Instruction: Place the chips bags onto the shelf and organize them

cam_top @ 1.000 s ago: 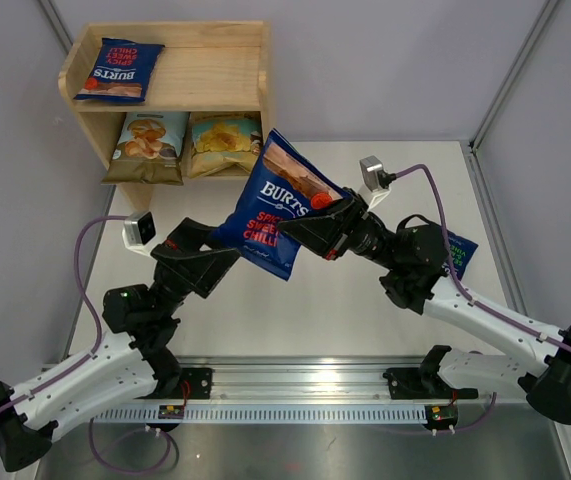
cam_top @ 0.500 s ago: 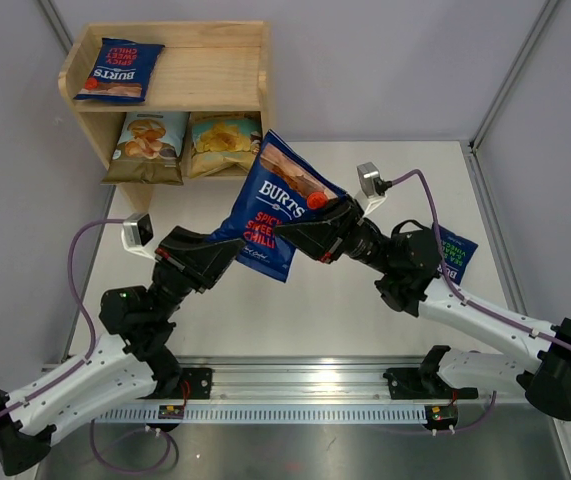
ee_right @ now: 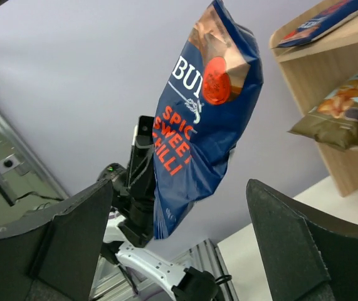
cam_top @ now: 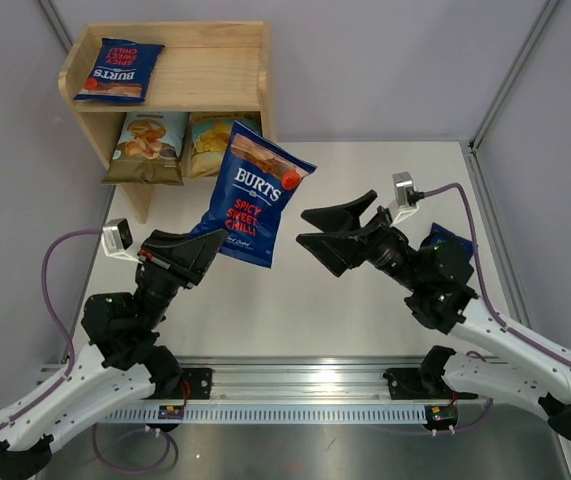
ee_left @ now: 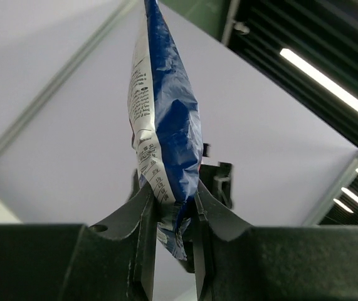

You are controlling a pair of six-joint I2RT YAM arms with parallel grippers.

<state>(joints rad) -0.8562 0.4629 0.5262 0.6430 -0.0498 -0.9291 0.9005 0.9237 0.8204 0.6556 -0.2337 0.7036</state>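
A dark-blue Burts bag (cam_top: 250,195) with red lettering hangs upright in the air in front of the shelf (cam_top: 205,75). My left gripper (cam_top: 210,245) is shut on its bottom seam; in the left wrist view the fingers (ee_left: 144,213) pinch the bag (ee_left: 166,113). My right gripper (cam_top: 330,225) stands wide open to the right of the bag, apart from it, with the bag (ee_right: 204,119) ahead of its fingers (ee_right: 78,232). A second Burts bag (cam_top: 120,70) lies on the shelf top. A light-blue bag (cam_top: 150,140) and a yellow bag (cam_top: 215,140) fill the lower tier.
Part of another dark-blue bag (cam_top: 447,240) shows on the table behind the right arm. The shelf stands at the table's far left corner, against the wall. The right half of the shelf top (cam_top: 220,60) is bare wood.
My right gripper opened, let go of the Burts bag and drew back to the right. The left gripper closed on the bag's bottom edge and carried it left, toward the shelf.
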